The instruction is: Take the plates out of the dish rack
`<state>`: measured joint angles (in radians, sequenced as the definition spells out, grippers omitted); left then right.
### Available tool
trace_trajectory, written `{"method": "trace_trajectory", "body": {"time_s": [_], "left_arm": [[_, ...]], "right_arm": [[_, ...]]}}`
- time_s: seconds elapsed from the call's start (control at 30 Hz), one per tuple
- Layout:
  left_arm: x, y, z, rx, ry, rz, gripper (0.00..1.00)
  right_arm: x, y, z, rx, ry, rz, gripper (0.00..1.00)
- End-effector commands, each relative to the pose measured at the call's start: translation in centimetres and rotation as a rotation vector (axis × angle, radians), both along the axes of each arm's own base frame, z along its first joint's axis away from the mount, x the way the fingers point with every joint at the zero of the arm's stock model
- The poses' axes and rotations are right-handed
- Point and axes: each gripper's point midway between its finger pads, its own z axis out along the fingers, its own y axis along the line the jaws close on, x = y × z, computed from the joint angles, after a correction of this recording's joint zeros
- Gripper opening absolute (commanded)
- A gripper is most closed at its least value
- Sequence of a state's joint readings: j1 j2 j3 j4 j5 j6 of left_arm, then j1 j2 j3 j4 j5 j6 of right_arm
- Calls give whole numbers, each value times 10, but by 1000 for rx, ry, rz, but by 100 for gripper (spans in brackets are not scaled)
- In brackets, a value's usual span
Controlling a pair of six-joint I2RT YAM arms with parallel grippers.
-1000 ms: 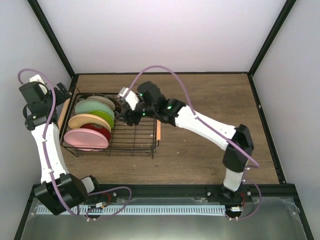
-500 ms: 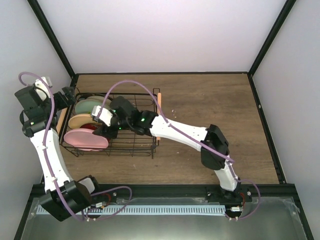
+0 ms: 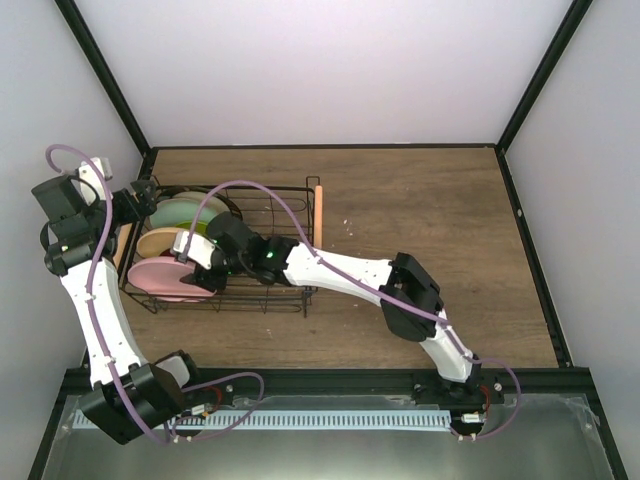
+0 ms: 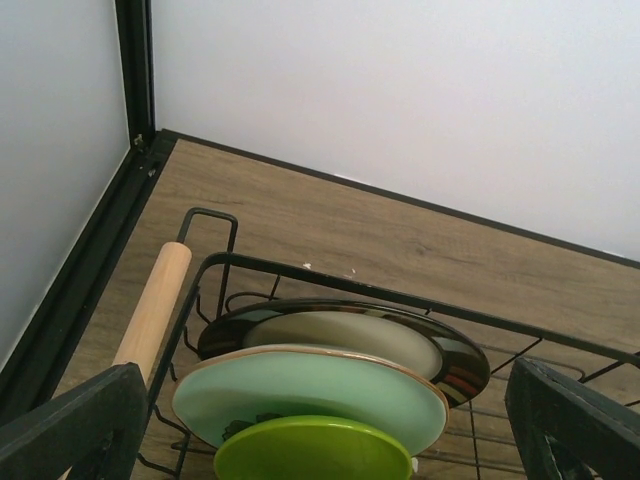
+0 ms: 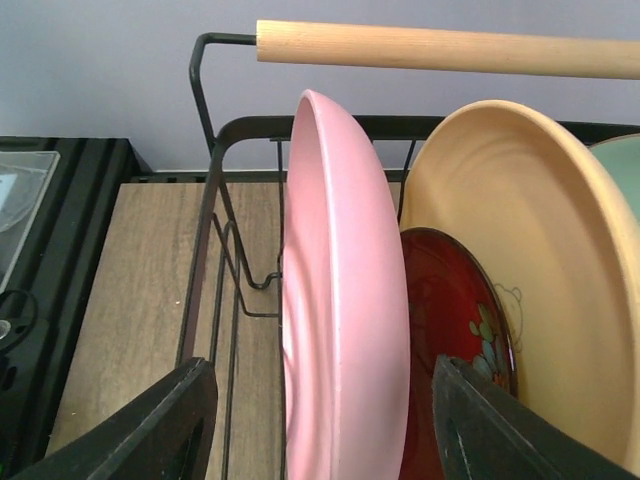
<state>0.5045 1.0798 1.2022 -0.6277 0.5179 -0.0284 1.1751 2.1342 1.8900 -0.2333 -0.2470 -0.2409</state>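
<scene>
Done: none; all the small round plates (image 3: 185,212) stand in the black wire dish rack (image 3: 288,190);
Right end effector (image 5: 325,430): parted astride the pink plate (image 5: 345,300), not gripping;
Left end effector (image 4: 320,440): wide, empty

plates (image 3: 170,276) standing on edge, packed at left end of black wire dish rack (image 3: 275,298); pink frontmost.

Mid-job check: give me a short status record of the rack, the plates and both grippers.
rack: black wire, wooden handles
plates in rack: six, on edge: pink, dark red, yellow-orange, lime green, mint, dark-rimmed
plates out of rack: none seen
left gripper: open, above the mint and lime green end
right gripper: open, fingers either side of the pink rim, not clamped
</scene>
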Motion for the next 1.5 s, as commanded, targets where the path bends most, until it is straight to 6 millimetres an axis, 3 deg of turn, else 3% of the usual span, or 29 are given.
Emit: {"method": "trace_trajectory", "body": {"time_s": [0.0, 0.27, 0.57, 0.7, 0.97, 1.47], "left_arm": [[-1, -2, 3, 9, -5, -24, 100], [-1, -3, -1, 7, 2, -26, 100], [2, -2, -7, -3, 4, -29, 100], [4, -2, -9, -10, 6, -33, 100], [8, -2, -13, -33, 9, -38, 100], [13, -2, -9, -60, -18, -35, 100]], "right_arm": [[7, 15, 20, 61, -95, -32, 61], [15, 19, 12, 59, -123, -61, 58], [16, 18, 11, 54, -142, -63, 15], [17, 16, 10, 48, -151, -68, 3], [20, 9, 23, 49, -196, -97, 1], [32, -25, 82, 109, -346, -224, 1]]}}
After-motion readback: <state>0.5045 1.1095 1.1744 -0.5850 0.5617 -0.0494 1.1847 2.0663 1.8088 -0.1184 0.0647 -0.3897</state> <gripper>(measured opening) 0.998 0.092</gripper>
